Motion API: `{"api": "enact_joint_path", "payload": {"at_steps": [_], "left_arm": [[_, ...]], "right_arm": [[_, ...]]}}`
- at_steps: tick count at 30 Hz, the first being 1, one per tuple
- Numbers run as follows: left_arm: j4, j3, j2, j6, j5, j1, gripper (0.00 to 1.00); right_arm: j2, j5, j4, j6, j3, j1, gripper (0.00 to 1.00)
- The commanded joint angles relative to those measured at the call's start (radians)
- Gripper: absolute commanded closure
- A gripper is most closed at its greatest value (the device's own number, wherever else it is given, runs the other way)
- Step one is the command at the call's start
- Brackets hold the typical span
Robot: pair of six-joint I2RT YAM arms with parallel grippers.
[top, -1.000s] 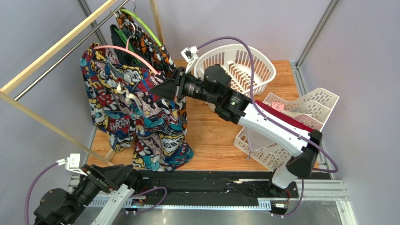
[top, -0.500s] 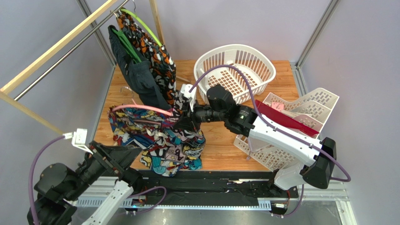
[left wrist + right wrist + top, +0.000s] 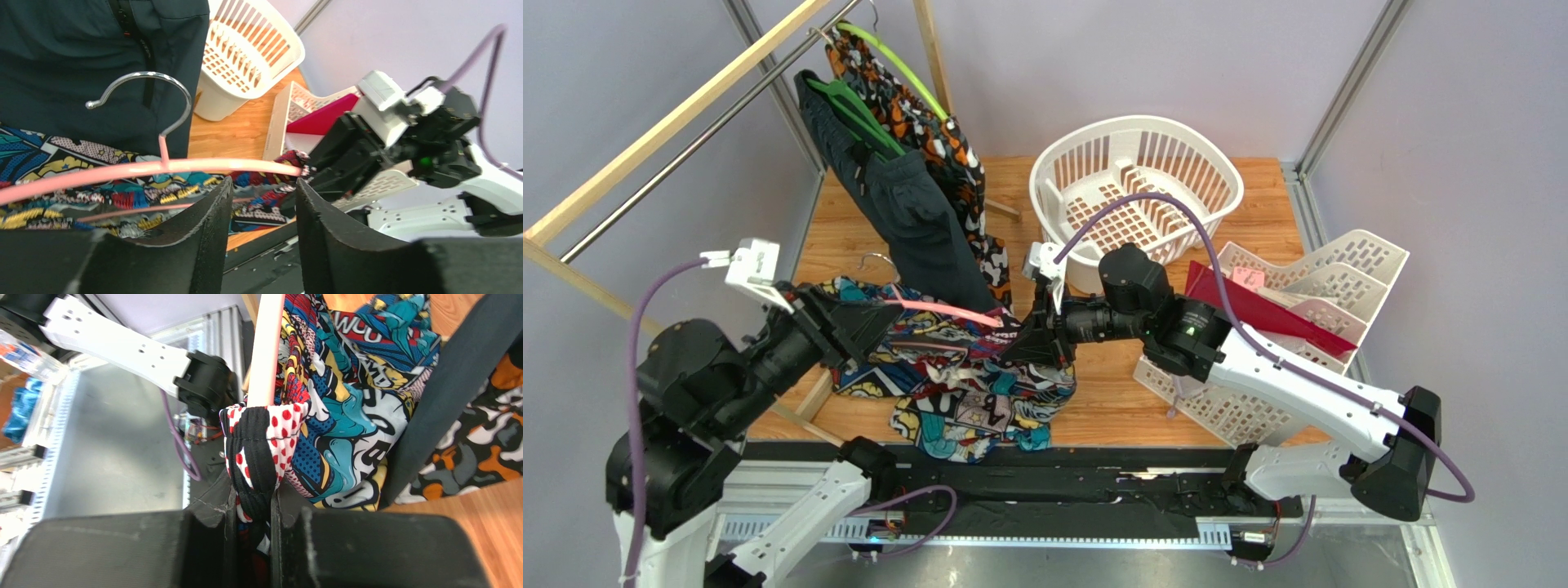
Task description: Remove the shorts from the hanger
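The multicolour shorts (image 3: 952, 386) hang bunched from my right gripper over the table's front left, still strung on the pink hanger (image 3: 940, 305). My right gripper (image 3: 1016, 344) is shut on the shorts' waistband (image 3: 258, 471) at the hanger's right end; the pink bar (image 3: 267, 349) runs up from the pinched cloth. My left gripper (image 3: 881, 321) is open and empty just left of the hanger. In the left wrist view its fingers (image 3: 209, 239) frame the pink bar (image 3: 123, 172), which lies just beyond the tips. The metal hook (image 3: 147, 92) stands upright and free.
A charcoal garment (image 3: 916, 233) and an orange-black-white garment (image 3: 946, 153) hang on green hangers from the wooden rack (image 3: 658, 129) at back left. A white basket (image 3: 1143, 172) stands behind; white trays (image 3: 1308, 306) stand at right.
The right gripper has pulled the shorts and pink hanger off the rail, down and forward, still held well above the table. The left arm has risen and reached toward the hanger.
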Motion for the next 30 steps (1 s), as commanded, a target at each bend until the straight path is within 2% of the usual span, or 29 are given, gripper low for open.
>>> {"api": "enact_joint_path", "payload": {"at_steps": [1,2,5,8,14,30], "left_arm": [[0.068,-0.036,0.036,0.058,-0.011,-0.002,0.53],[0.08,-0.063,0.026,0.058,-0.018,-0.002,0.53],[0.107,-0.079,0.031,0.094,-0.019,-0.002,0.44],[0.017,-0.013,0.077,0.164,-0.056,-0.002,0.42],[-0.041,0.001,0.092,0.198,-0.157,-0.002,0.47],[-0.008,-0.065,0.146,0.212,-0.196,-0.002,0.54]], "right_arm": [[-0.033,-0.057,0.078,0.056,0.057,0.004,1.0],[-0.035,-0.06,0.076,0.065,0.053,0.002,1.0],[-0.032,-0.075,0.055,0.084,0.057,0.002,1.0],[-0.038,-0.054,0.047,0.102,0.059,0.002,1.0],[-0.053,-0.05,0.056,0.127,0.067,0.002,1.0],[-0.064,-0.08,0.128,0.202,0.059,0.004,1.0]]}}
